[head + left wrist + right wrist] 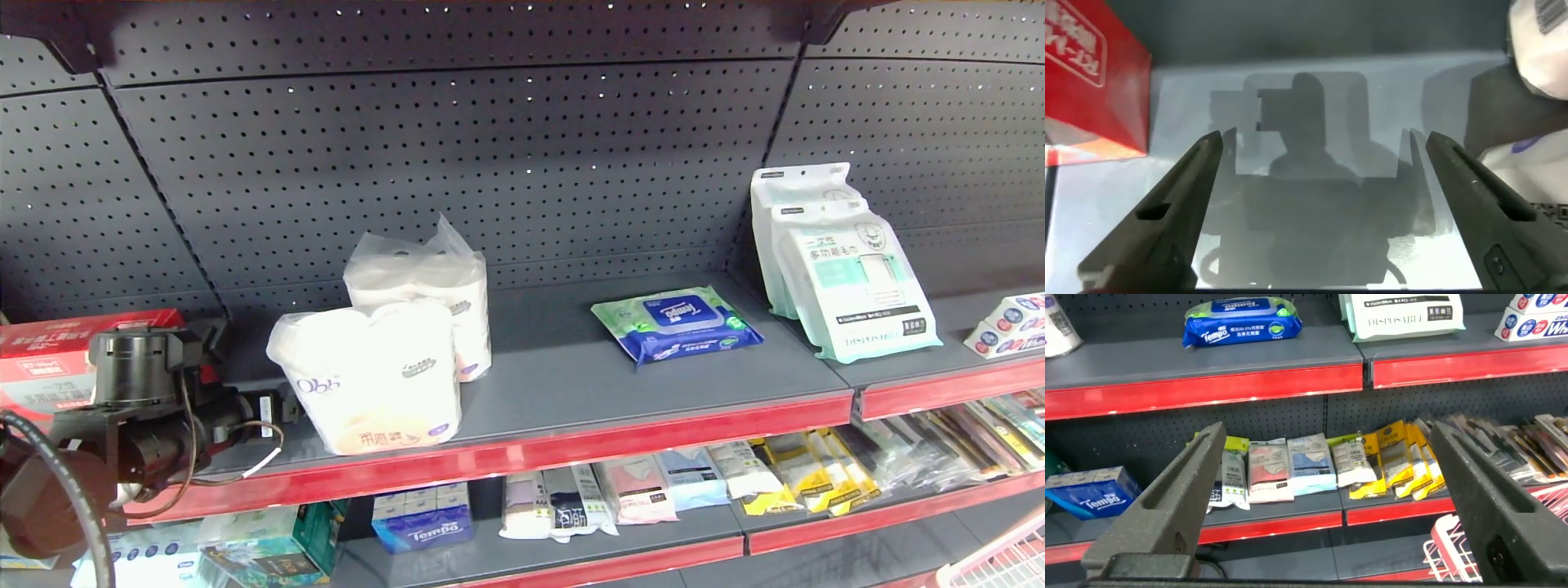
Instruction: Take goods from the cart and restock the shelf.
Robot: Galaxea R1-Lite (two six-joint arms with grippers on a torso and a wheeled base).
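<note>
Two white toilet paper packs [384, 359] stand on the grey upper shelf [571, 376], the nearer one at its red front edge. My left arm's wrist [147, 400] is held over the shelf just left of them. My left gripper [1323, 140] is open over bare shelf, between a red box [1086, 82] and the toilet paper packs [1535, 98], holding nothing. My right gripper [1328, 429] is open and empty, held out in front of the lower shelf [1290, 523], facing its small packets. A corner of the pink wire cart [1000, 559] is at the lower right.
A blue wet wipes pack [676, 322] lies mid-shelf. White pouches [849, 269] lean on the pegboard at the right, with small boxes [1012, 325] beyond. A red box [57, 359] sits at the far left. The lower shelf holds tissue packs [423, 523] and several packets [637, 490].
</note>
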